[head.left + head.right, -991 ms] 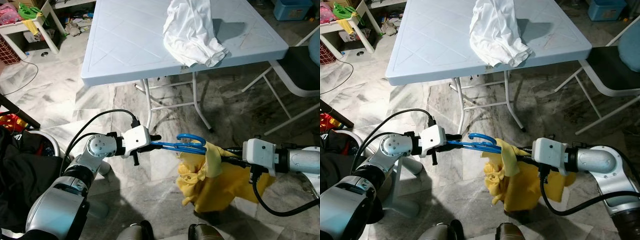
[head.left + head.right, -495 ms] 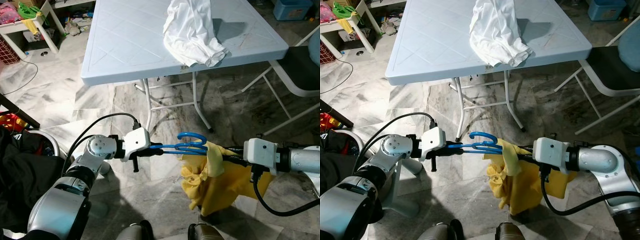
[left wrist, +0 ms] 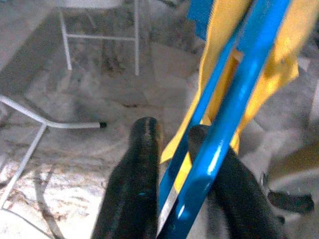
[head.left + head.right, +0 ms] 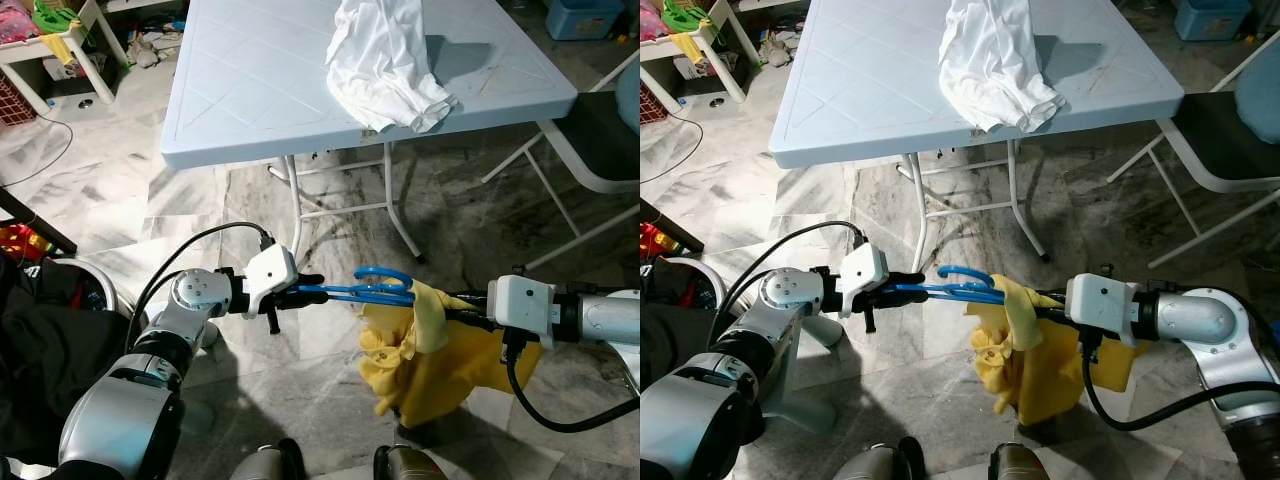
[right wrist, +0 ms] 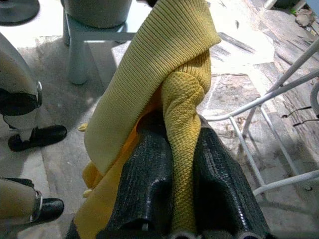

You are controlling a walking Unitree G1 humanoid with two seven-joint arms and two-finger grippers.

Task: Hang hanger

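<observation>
A blue plastic hanger (image 4: 372,288) is held level over the marble floor in front of me. My left gripper (image 4: 300,292) is open around its left end, and the blue bar runs between the black fingers (image 3: 144,164) in the left wrist view. A yellow knitted garment (image 4: 425,355) hangs from the hanger's right end. My right gripper (image 4: 450,308) is shut on a fold of that yellow cloth (image 5: 182,129), right beside the hanger.
A pale blue folding table (image 4: 250,90) stands ahead with a white garment (image 4: 385,60) heaped on it. A chair (image 4: 600,140) is at the right. A white side table (image 4: 60,50) and a dark heap (image 4: 35,340) are at the left.
The hanger has stayed nearly where it was. The yellow garment has shifted a little on the hanger. The right gripper keeps its hold; the left one is open.
</observation>
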